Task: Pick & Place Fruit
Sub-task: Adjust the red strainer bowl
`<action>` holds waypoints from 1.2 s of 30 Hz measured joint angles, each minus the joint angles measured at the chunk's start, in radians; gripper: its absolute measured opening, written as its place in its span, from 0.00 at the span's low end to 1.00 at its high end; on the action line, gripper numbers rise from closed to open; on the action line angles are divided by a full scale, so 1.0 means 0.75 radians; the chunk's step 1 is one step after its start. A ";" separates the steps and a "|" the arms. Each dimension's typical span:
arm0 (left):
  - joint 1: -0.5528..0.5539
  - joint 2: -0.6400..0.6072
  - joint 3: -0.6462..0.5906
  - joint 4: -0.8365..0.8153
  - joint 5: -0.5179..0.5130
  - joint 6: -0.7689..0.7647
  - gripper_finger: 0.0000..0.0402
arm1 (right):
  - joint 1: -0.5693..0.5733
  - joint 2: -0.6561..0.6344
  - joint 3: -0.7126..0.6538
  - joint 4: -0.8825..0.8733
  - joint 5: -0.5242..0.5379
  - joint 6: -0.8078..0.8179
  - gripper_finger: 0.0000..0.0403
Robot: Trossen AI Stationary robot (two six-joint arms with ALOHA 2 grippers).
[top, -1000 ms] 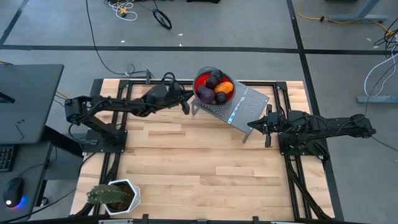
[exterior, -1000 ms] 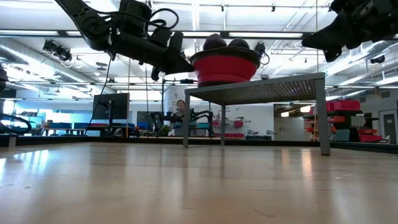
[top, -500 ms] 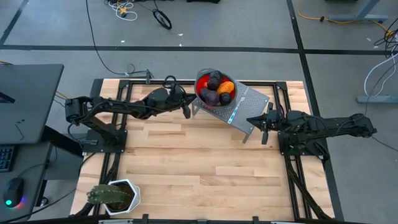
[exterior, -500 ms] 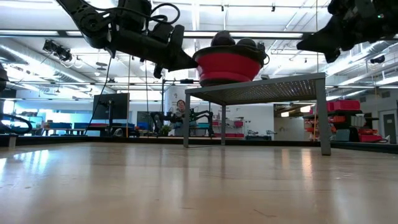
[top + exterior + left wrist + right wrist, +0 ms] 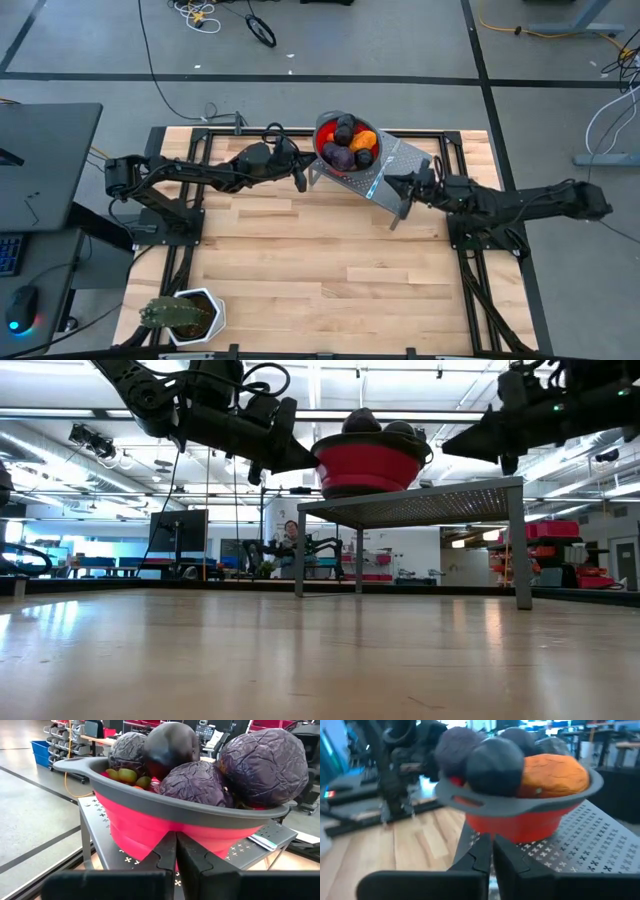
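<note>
A red bowl with a grey rim (image 5: pixel 348 150) stands on a small perforated metal stand (image 5: pixel 405 165) at the table's far middle. It is heaped with fruit: dark purple ones (image 5: pixel 197 782), an orange one (image 5: pixel 552 772) and small olive-green ones (image 5: pixel 127 775). My left gripper (image 5: pixel 301 180) is shut, level, at the bowl's left side. My right gripper (image 5: pixel 390 181) is shut and level over the stand, right of the bowl and pointing at it; in the high view a short gap shows between them. My left gripper has its shut fingertips (image 5: pixel 172 842) against the bowl's red wall (image 5: pixel 150 832), below the grey rim, on the bowl's left side. The fingers come level from the table's left. The bowl stands upright on the stand.
A thin silver-and-teal knife (image 5: pixel 377 181) lies on the stand beside the bowl, just under my right gripper. A spiky green plant in a white pot (image 5: pixel 182 315) stands at the near left corner. Bare wood (image 5: pixel 320 260) fills the near half of the table.
My right gripper has swung toward the table's left, over the stand and close to the bowl. The bowl has slid slightly toward the right on the stand, with my left fingertips at its wall.
</note>
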 joint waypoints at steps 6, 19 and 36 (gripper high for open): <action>-0.001 0.000 0.000 -0.010 0.002 0.005 0.02 | -0.081 0.050 0.000 0.089 -0.063 0.131 0.18; -0.001 0.000 -0.001 -0.017 0.005 0.013 0.03 | -0.135 0.303 0.000 0.308 -0.013 0.021 0.22; 0.000 0.000 -0.001 -0.022 0.004 0.023 0.04 | -0.197 0.452 0.021 0.509 -0.009 -0.048 0.13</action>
